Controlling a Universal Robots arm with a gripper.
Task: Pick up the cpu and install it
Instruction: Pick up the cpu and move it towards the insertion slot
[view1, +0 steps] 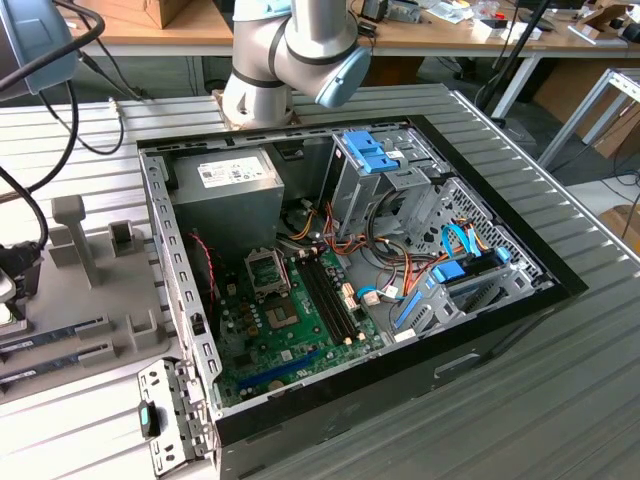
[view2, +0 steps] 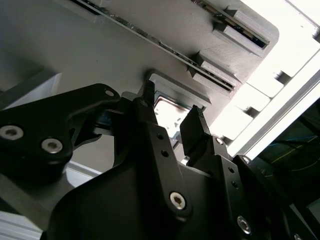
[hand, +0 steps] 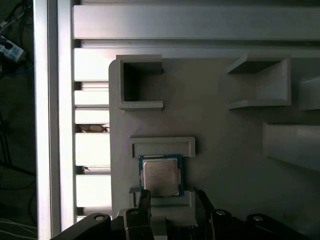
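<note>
The cpu (hand: 160, 175) is a small square chip with a silvery lid and a thin green rim. It lies flat in a shallow nest of the grey fixture plate (hand: 225, 140). My gripper (hand: 173, 200) hovers just over it, open, with one black finger (hand: 145, 200) at each side of the chip and nothing between them. In the second wrist view the cpu (view2: 167, 120) shows between the two fingertips of the gripper (view2: 173, 102). In the exterior view the open computer case (view1: 500, 320) lies on the table, with the motherboard's empty socket (view1: 268, 270) near its middle.
The fixture plate (view1: 100, 290) sits at the exterior view's left and carries grey blocks and long narrow memory sticks (view1: 50, 335). Inside the case are a power supply (view1: 225, 195), blue drive bays (view1: 365, 150), loose cables (view1: 380, 270) and a dark empty socket (view1: 283, 318).
</note>
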